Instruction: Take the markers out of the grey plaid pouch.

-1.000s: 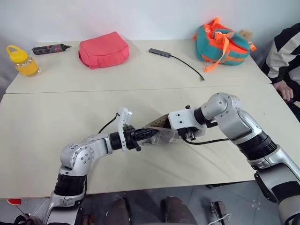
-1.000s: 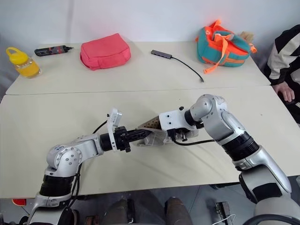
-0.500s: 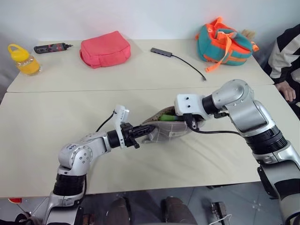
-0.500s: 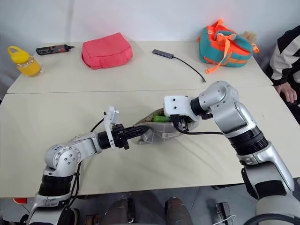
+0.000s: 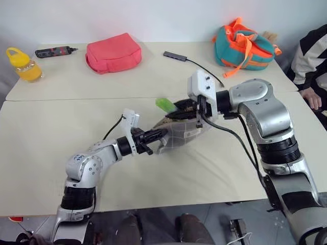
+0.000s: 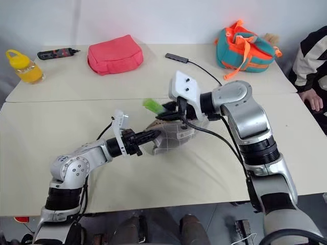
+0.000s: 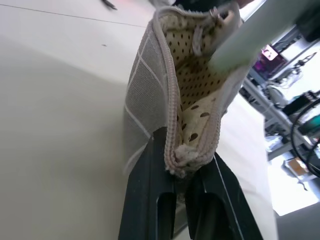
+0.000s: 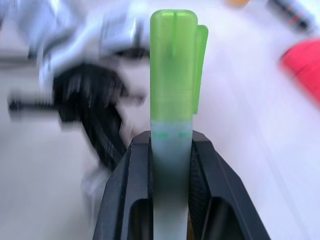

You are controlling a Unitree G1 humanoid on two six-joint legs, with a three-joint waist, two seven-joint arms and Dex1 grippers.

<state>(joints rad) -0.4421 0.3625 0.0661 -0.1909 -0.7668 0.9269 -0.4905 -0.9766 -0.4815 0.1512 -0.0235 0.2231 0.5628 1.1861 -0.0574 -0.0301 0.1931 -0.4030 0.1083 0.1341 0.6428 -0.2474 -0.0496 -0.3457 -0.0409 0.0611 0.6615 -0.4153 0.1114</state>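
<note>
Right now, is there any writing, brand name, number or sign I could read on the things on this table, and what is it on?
No text is readable.
Grey plaid fabric pouch: white grid lines and a dotted lining, no words.
Pale green marker: no lettering to be seen.
Plump pink-red pouch, teal-and-orange bag, yellow bottle: no label legible.
Black-and-red handheld gadget: too small to tell.

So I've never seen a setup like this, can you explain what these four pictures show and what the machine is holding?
It is a humanoid robot with two arms. Two pictures look down from its head; the other two come from cameras on its wrists. The left hand pinches one end of the open grey plaid pouch. The right hand holds a pale green marker above the pouch. On the table lie a pink-red pouch, a teal-and-orange bag, a yellow bottle, a black-and-red gadget and a USB hub. A person's hand rests at the edge.
</note>
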